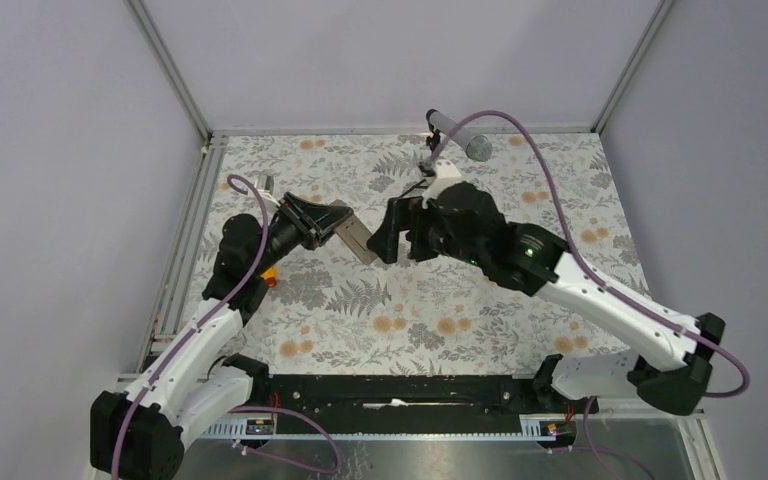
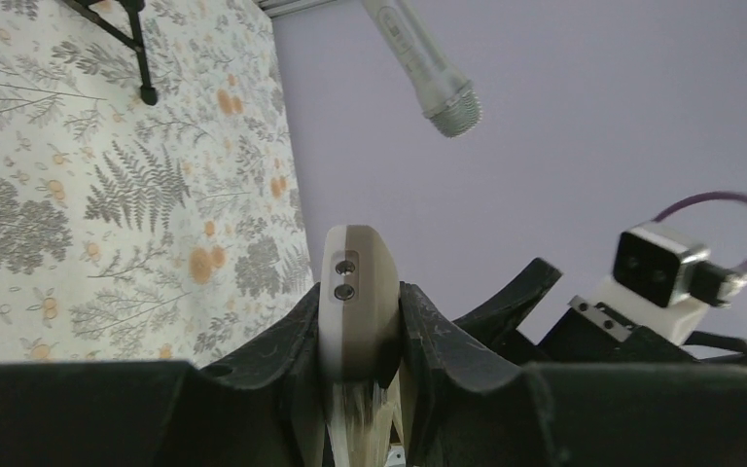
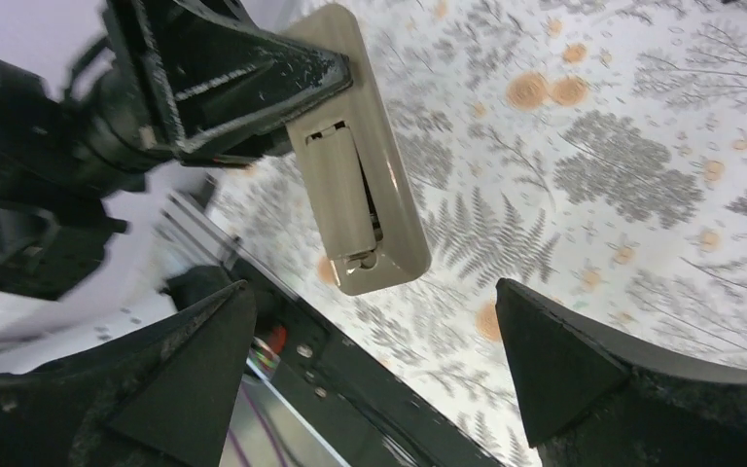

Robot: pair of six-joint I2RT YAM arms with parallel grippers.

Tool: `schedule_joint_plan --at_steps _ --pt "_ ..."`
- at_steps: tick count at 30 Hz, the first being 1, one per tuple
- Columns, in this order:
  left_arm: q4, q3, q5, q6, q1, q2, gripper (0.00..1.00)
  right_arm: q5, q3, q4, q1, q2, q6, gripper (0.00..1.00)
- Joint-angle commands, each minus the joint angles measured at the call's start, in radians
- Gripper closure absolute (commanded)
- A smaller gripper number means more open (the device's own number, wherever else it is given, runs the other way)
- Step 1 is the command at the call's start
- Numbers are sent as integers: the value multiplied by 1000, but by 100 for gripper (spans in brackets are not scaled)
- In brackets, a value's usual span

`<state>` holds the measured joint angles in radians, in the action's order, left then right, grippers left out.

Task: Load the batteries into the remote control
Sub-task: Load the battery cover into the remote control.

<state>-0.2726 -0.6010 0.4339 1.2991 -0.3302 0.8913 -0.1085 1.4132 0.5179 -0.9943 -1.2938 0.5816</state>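
My left gripper (image 1: pixel 338 226) is shut on the remote control (image 1: pixel 361 241) and holds it above the table, beige-grey back up. In the left wrist view the remote's end (image 2: pixel 355 311) stands pinched between the two black fingers of the left gripper (image 2: pixel 360 292). In the right wrist view the remote (image 3: pixel 360 185) shows its back, with the flat cover (image 3: pixel 338 193) lying over the battery bay, slightly ajar along one edge. My right gripper (image 3: pixel 374 292) is open wide just off the remote's free end, touching nothing; from above it (image 1: pixel 390 236) faces the left one. The batteries are hidden.
A grey microphone-like rod (image 1: pixel 455 132) hangs over the far edge of the floral mat (image 1: pixel 440 320). An orange toy (image 1: pixel 270 277) lies by the left arm. A black rail (image 1: pixel 390 390) runs along the near edge.
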Motion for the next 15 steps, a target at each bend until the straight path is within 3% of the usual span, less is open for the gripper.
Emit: schedule_joint_plan --at_steps 1,6,15 --pt "-161 -6 41 103 15 -7 100 -77 -182 -283 -3 147 192 0" --pt "-228 1 25 221 16 -6 100 -67 -333 -432 -3 221 409 0" --pt "-270 3 -3 358 16 -1 100 4 -489 -779 -3 246 546 1"
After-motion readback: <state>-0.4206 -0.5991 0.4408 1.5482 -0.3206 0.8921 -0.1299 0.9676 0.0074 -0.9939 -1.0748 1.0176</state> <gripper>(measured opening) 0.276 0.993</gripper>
